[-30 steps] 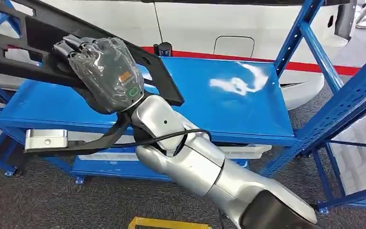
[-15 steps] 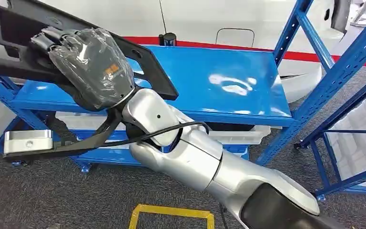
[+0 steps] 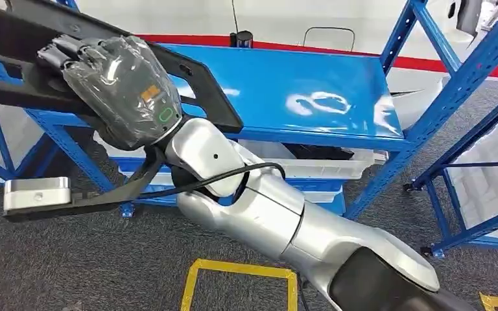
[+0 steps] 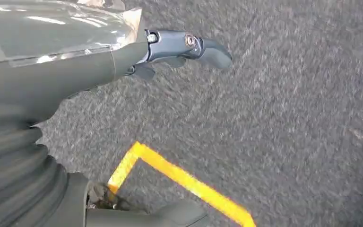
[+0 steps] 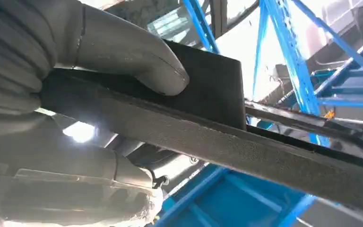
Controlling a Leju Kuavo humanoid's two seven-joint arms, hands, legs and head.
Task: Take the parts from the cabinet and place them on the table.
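Above the blue shelf (image 3: 311, 97), the right hand (image 3: 120, 87), wrapped in clear film, grips a long black plastic part (image 3: 194, 81), thumb (image 5: 142, 66) pressed on its flat face. Its far end runs out of frame. Over grey carpet (image 4: 288, 118), the left hand (image 4: 75, 61) hangs with a finger extended, grasping nothing.

head looks down; wrist cameras sit close.
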